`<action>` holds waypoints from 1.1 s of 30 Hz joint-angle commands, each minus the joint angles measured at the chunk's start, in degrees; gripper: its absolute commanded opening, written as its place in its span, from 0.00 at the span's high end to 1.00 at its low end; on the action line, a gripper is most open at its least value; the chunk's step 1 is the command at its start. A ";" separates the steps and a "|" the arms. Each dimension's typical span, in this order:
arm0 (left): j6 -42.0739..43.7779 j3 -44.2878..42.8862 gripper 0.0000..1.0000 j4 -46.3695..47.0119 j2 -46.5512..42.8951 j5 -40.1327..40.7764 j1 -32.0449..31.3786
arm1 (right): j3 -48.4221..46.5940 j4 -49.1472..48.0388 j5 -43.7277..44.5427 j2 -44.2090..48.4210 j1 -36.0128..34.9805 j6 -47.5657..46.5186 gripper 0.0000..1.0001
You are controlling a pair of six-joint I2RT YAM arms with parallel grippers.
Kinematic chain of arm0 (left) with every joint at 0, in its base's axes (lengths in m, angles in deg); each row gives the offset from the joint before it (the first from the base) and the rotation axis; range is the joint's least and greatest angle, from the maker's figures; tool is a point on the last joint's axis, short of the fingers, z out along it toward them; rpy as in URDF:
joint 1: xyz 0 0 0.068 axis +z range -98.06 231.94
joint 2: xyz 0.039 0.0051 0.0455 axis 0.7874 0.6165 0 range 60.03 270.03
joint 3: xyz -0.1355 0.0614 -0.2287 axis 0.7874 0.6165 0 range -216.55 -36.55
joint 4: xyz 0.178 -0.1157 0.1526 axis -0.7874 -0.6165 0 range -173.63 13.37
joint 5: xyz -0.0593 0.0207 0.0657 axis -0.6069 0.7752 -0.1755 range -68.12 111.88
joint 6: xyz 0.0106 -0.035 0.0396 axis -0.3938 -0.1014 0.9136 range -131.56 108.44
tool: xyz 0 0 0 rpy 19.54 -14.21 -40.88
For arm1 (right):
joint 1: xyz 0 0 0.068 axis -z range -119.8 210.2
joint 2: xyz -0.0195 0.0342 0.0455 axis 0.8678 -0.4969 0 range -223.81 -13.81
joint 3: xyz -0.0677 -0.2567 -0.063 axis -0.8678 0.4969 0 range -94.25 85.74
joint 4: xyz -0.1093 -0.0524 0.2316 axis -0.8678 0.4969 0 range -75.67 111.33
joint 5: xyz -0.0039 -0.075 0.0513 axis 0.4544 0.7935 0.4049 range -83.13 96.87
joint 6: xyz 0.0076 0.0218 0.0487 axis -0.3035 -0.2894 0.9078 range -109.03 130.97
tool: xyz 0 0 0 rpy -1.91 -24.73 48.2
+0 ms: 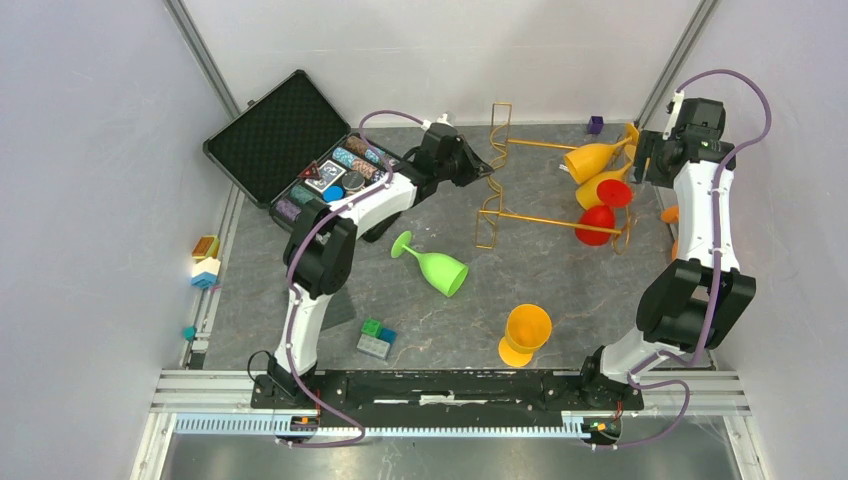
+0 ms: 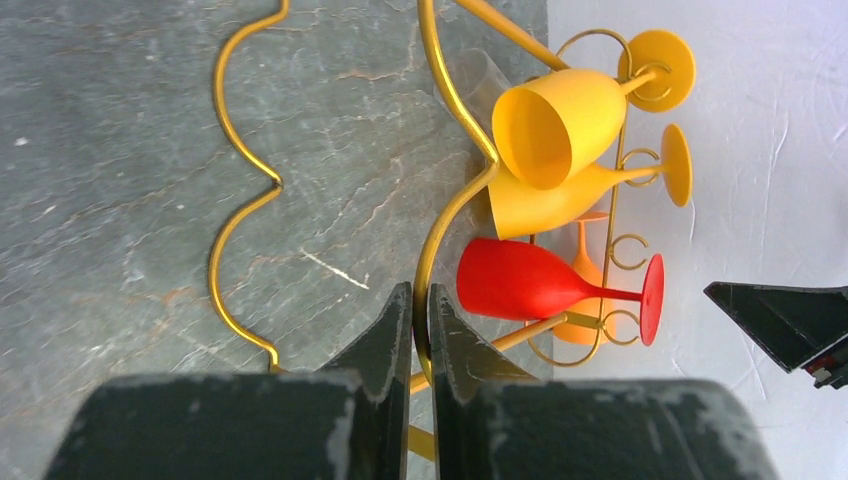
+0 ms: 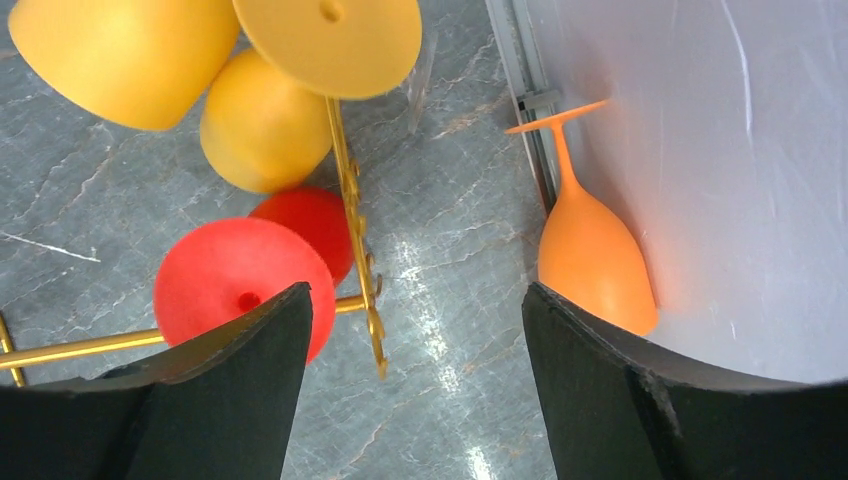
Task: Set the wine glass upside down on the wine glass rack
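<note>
Top external view: the wine glass rack (image 1: 545,219) is at the far middle of the table (image 1: 600,290). Its gold wire carries two yellow glasses (image 1: 592,158) and one red glass (image 1: 597,225) at its right end. The left gripper (image 1: 482,166) is at the rack's wavy side wire. The left wrist view shows its fingers pinched almost together, with that wire running between them. The right gripper (image 1: 648,160) hangs just beside the rack's right end. Its own wrist view shows the jaws spread wide with the rack's gold wire and the edge of the red glass between them.

Three glasses lie loose, off the rack — a green wine glass (image 1: 440,270) on its side near the table's middle, a yellow wine glass (image 1: 524,333) nearer the front edge, and an orange wine glass (image 3: 595,260) against the right wall.
</note>
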 commanded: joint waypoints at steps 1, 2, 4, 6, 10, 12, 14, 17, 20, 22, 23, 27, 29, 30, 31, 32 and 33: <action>2.86 4.47 0.98 1.17 -5.26 3.34 1.64 | 0.29 -0.85 -3.63 1.21 0.78 0.43 0.19; 2.77 5.09 0.98 1.20 -5.66 3.45 1.88 | 0.56 -0.89 -4.26 1.26 0.92 0.50 0.20; 2.94 6.35 0.98 1.19 -6.63 3.69 2.21 | 1.59 -0.94 -5.39 1.52 1.50 0.75 0.22; 3.17 7.70 0.98 1.18 -7.76 4.45 2.40 | 3.06 -1.25 -6.32 1.86 2.30 0.84 0.25; 3.62 10.58 0.98 1.23 -10.03 6.30 3.09 | 5.71 -2.38 -11.07 2.35 4.01 2.55 0.33; 3.64 11.50 0.98 1.16 -10.92 6.32 3.45 | 6.75 -2.42 -13.08 2.22 4.38 3.01 0.35; 3.85 12.02 0.98 1.18 -11.40 6.15 3.64 | 8.07 -2.44 -14.76 2.10 4.71 3.30 0.35; 4.16 12.35 0.98 1.19 -11.61 6.03 3.73 | 10.87 -2.94 -18.17 2.12 5.44 3.39 0.35; 4.17 12.09 0.98 1.17 -11.35 5.42 3.69 | 12.93 -4.33 -22.66 1.69 5.97 4.19 0.36; 4.17 12.00 0.98 1.17 -11.21 5.13 3.72 | 12.86 -4.43 -25.52 0.82 6.19 4.45 0.36; 4.26 11.92 0.98 1.17 -11.21 5.04 3.70 | 12.75 -4.30 -26.66 0.68 6.17 4.56 0.35; 4.18 11.90 0.98 2.70 -10.99 4.80 3.73 | 12.68 -4.37 -27.24 1.99 6.24 4.75 0.32; 4.01 11.80 0.98 2.86 -10.82 4.54 3.71 | 12.31 -4.37 -26.91 3.23 6.24 4.78 0.29; 3.95 11.74 0.98 2.86 -10.68 4.39 3.69 | 12.22 -4.39 -27.00 3.93 6.17 4.95 0.28; 3.91 11.66 0.98 2.86 -10.62 4.29 3.73 | 12.22 -4.57 -27.31 4.45 6.15 5.27 0.27; 3.91 11.63 0.98 2.86 -10.61 4.13 3.71 | 12.11 -4.73 -27.56 4.97 6.17 5.44 0.27; 3.91 11.58 0.98 2.86 -10.52 4.08 3.72 | 11.88 -4.60 -27.74 5.28 6.15 5.54 0.27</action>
